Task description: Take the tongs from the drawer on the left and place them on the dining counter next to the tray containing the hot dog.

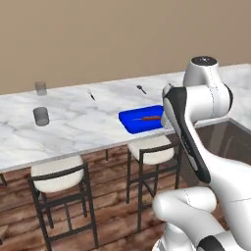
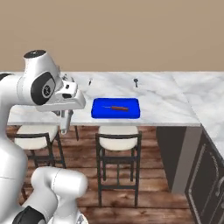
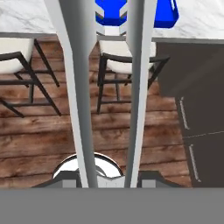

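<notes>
1. Hand view: the end effector (image 3: 107, 177) is closed on the tongs (image 3: 81, 96), pinching them at their joined end; the two long silvery arms run up the frame toward the camera, slightly spread.
2. Hand view: beyond the tong arms lie wood floor, two cream-seated stools (image 3: 127, 63), and dark cabinet fronts at right. The blue tray (image 3: 164, 13) sits on the marble dining counter (image 3: 199, 19) at the top of the frame, partly hidden by the tong arms.
3. Right base view: the end effector (image 2: 65, 114) is held off the near edge of the dining counter (image 2: 166, 103), left of the tray (image 2: 116, 108). The tongs (image 2: 64, 124) stand roughly upright in it, most of their length reaching up behind the hand.
4. Right base view: the hot dog (image 2: 117, 108) lies lengthwise in the middle of the tray. The tray rests near the counter's near edge, above a stool (image 2: 118, 133).
5. Left base view: tray (image 1: 139, 120) with hot dog (image 1: 151, 118) on the counter (image 1: 88, 125), partly behind the arm. Two grey cups (image 1: 41, 116) stand at left, well apart from the tray; two small dark utensils (image 1: 141, 89) lie farther back.
6. Tongs are not on the counter; they are in the air, beside and apart from the tray.
</notes>
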